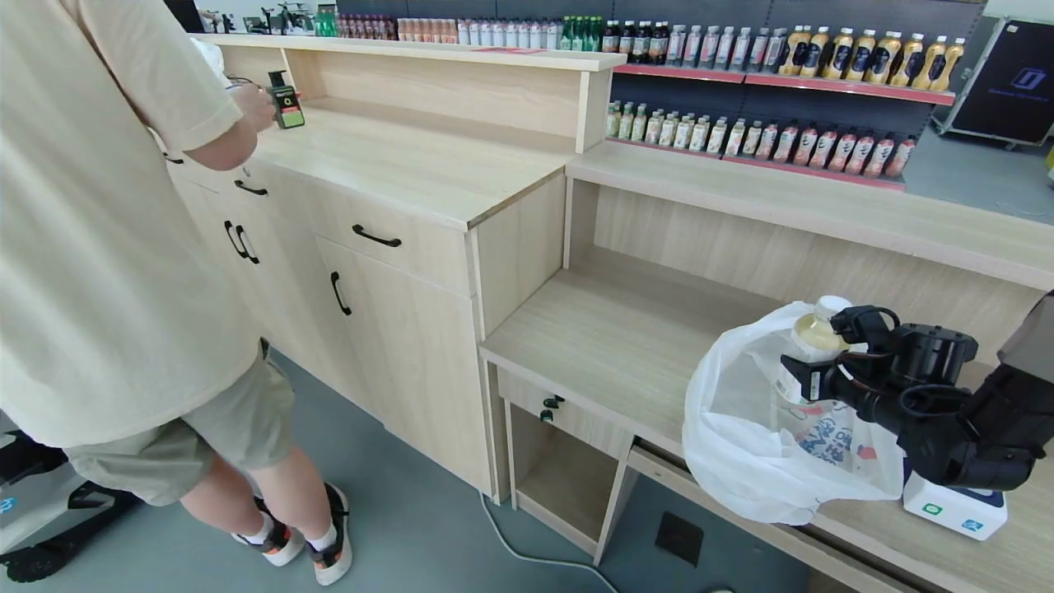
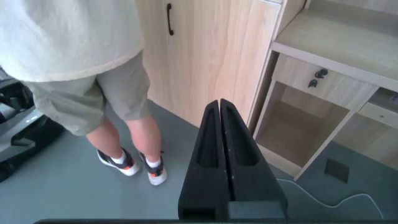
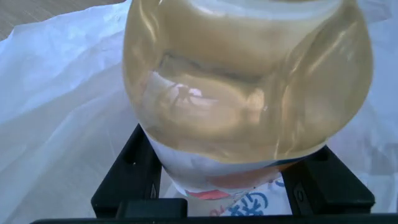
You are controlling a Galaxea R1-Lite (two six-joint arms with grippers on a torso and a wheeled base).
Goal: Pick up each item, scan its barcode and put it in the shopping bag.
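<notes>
The right gripper (image 1: 826,356), fingers clamping the drink bottle (image 1: 813,329), could drag the limp shopping bag (image 1: 741,436) at four o'clock off the bench (image 1: 609,346).

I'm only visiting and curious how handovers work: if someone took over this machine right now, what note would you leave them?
Left end effector: shut, empty, hanging above the grey floor.
Right end effector: shut on the clear plastic bottle of pale yellow drink, white cap up.
Position: the bottle's lower part sits inside the thin white plastic shopping bag, which stands on the light wooden counter.
Done: bottle picked up and brought into the bag; whether it was scanned cannot be told.
To do: probably release the bottle and pull the arm clear.
</notes>
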